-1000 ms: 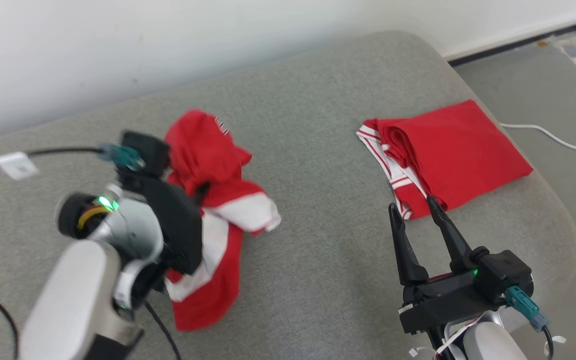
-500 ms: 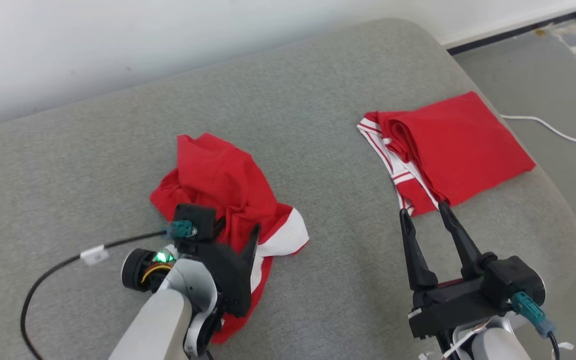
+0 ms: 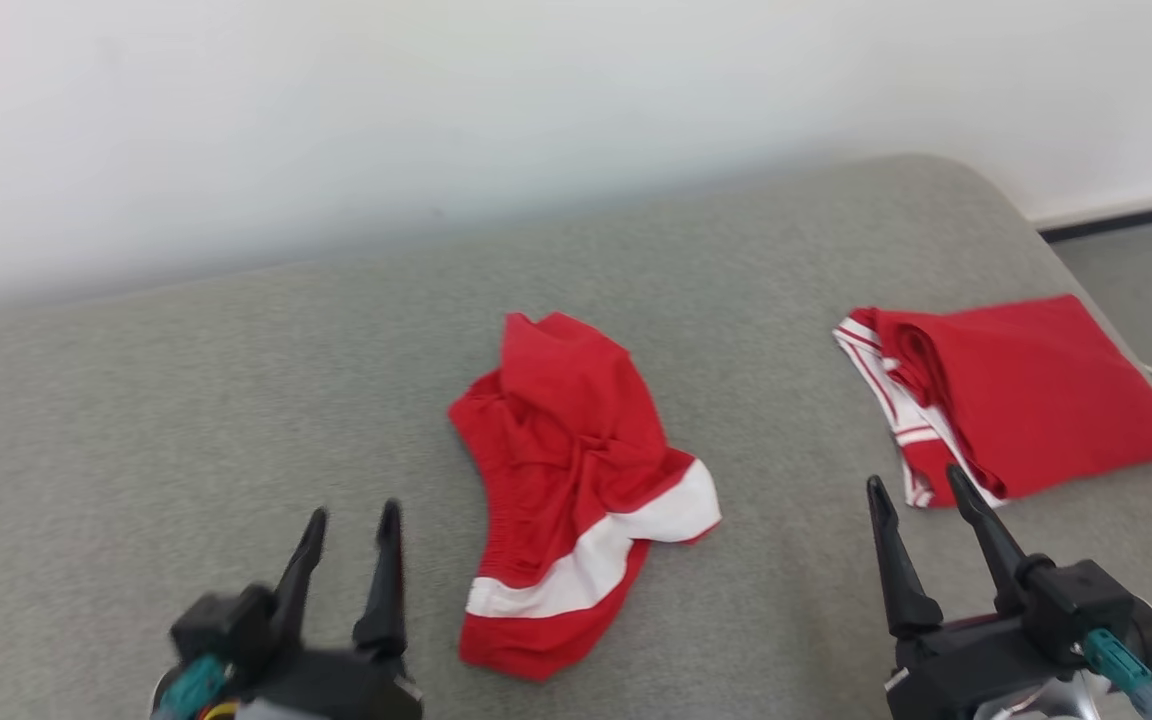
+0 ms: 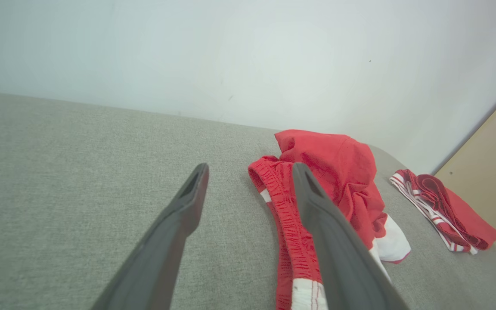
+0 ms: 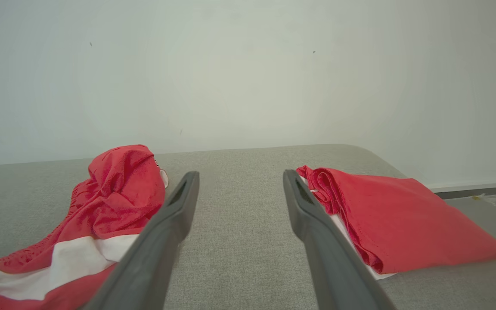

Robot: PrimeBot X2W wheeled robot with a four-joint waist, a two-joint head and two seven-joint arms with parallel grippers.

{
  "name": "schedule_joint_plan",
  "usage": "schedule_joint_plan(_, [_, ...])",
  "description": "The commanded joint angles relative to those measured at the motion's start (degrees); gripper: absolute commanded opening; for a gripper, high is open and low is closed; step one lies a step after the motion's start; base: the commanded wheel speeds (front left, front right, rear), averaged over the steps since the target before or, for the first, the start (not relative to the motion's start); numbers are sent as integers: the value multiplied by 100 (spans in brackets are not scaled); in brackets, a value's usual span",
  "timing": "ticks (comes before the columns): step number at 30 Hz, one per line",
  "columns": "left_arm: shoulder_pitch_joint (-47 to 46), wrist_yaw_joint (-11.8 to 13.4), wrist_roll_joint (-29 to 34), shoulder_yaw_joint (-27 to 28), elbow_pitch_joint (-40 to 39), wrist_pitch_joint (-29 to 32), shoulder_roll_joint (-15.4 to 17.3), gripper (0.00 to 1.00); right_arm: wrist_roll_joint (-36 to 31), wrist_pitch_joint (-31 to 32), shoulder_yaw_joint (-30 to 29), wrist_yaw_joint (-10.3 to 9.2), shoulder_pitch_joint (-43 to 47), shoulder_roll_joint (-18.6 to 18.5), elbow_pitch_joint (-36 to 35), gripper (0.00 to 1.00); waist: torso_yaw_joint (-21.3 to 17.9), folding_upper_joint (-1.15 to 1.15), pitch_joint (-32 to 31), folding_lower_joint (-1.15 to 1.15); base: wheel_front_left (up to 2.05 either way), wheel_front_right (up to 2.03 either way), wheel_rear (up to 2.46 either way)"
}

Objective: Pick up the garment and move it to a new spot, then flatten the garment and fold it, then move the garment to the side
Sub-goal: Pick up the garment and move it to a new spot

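Garment [image 3: 576, 480] crumpled, red with white band, lying on grey cushion [image 3: 186, 400]

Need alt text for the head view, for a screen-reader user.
A crumpled red garment with a white band lies loose in the middle of a grey cushioned surface, with a folded red garment to its right. Both grippers sit open and empty at the bottom edge: left gripper beside the crumpled piece, right gripper near the folded one.

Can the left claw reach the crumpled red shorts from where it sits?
Probably yes: the left claw is open, the crumpled shorts lie just to its right on the cushion, nothing between them.
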Motion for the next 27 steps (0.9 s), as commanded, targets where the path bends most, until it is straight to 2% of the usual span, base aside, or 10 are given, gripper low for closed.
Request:
schedule_joint_plan(1, [288, 58, 63, 87, -41, -200, 70, 100, -26, 55, -27, -14, 144, -74, -51, 100, 491, 0, -381, 1, 0, 0, 0])
schedule_joint_plan(4, [596, 143, 254, 224, -82, -417, 115, 100, -22, 137, -88, -14, 299, -171, -120, 100, 666, 0, -435, 1, 0, 0, 0])
schedule_joint_plan(10, [1142, 38, 588, 768, -420, -465, 99, 100, 45, 152, -199, -14, 492, -263, -59, 100, 861, 0, -505, 1, 0, 0, 0])
schedule_joint_plan(17, [1459, -259, 1018, 1302, -534, -469, 147, 100, 74, 96, -346, -14, 512, -294, 174, 100, 938, 0, -546, 1, 0, 0, 0])
schedule_joint_plan(22, [1616, -473, 1374, 1414, -514, -470, 175, 100, 15, 4, -436, -14, 591, -286, 361, 100, 991, 0, -566, 1, 0, 0, 0])
schedule_joint_plan(27, [1747, -599, 1513, 1539, -497, -470, 60, 100, -6, -44, -512, -14, 617, -270, 481, 100, 1048, 0, -560, 1, 0, 0, 0])
